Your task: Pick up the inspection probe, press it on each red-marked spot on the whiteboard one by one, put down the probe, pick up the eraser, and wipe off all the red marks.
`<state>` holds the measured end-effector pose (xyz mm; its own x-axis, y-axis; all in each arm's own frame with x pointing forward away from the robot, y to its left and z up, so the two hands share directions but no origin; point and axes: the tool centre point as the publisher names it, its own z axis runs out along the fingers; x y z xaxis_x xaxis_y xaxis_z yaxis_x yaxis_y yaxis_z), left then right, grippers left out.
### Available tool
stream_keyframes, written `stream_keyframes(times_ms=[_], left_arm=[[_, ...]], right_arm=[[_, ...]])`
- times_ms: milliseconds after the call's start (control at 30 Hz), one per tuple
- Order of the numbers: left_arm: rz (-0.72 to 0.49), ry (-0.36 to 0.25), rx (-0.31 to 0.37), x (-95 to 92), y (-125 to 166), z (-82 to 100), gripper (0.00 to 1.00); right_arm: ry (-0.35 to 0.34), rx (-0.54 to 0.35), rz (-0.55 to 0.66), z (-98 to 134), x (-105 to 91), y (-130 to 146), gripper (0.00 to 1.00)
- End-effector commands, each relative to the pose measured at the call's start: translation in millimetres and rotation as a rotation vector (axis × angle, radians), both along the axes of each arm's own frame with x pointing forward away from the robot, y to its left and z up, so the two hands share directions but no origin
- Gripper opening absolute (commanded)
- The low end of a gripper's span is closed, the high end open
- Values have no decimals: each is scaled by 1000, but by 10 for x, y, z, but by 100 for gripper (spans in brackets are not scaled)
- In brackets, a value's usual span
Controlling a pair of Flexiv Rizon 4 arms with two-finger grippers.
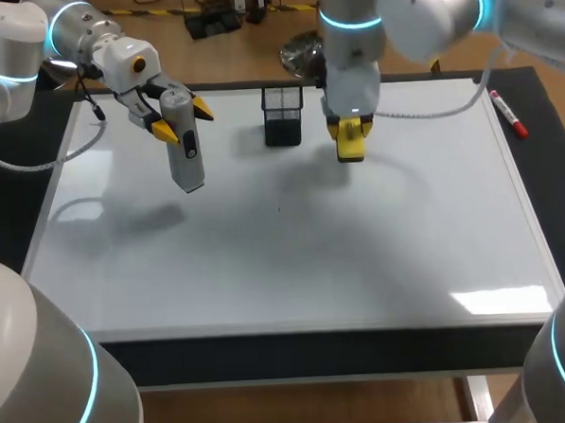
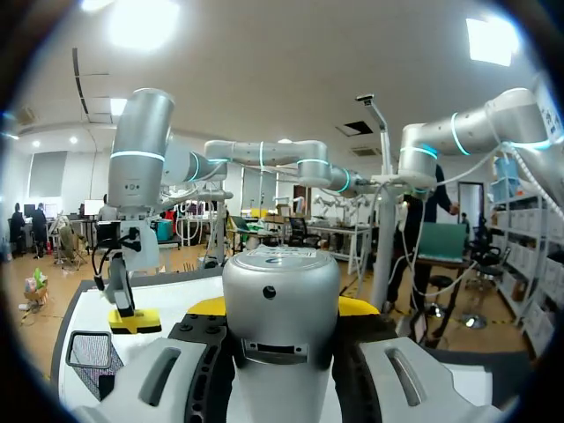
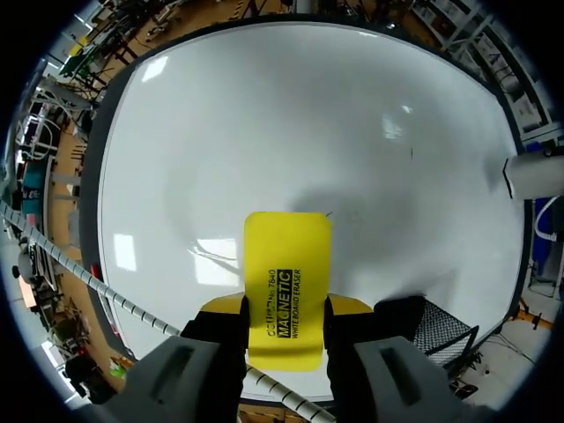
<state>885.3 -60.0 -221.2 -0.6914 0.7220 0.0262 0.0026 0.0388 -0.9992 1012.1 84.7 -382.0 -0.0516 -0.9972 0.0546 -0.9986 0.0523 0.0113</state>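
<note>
The whiteboard (image 1: 294, 258) is smooth and glossy and mirrors the ceiling lights. Its rim (image 1: 298, 327) looks like pale brushed metal. The worktop (image 1: 558, 192) around it is dark and matt. The probe (image 1: 185, 150) has a smooth grey shell with a soft satin sheen; whether it is metal or plastic cannot be told. The eraser (image 3: 286, 273) looks like smooth yellow plastic, faintly shiny. The left claw (image 1: 183, 120) and right claw (image 3: 286, 306) look like matt grey plastic with yellow tips. The holder (image 1: 282, 115) is black wire mesh. The marker (image 1: 507, 113) looks like glossy plastic. The left arm (image 1: 8, 46) and right arm (image 1: 424, 10) have smooth, semi-gloss silver-white casings.
</note>
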Motion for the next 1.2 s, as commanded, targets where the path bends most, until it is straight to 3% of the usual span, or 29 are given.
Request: stream_keyframes(times_ms=[33,433,1200], left_arm=[[-3,1,1,12,4,14,0],[-3,1,1,12,4,14,0],[-3,1,1,12,4,14,0]], right_arm=[[52,-12,-17,-64,197,-6,0],[55,-15,-19,-177,392,-99,0],[42,-43,-8,-336,509,-154,0]])
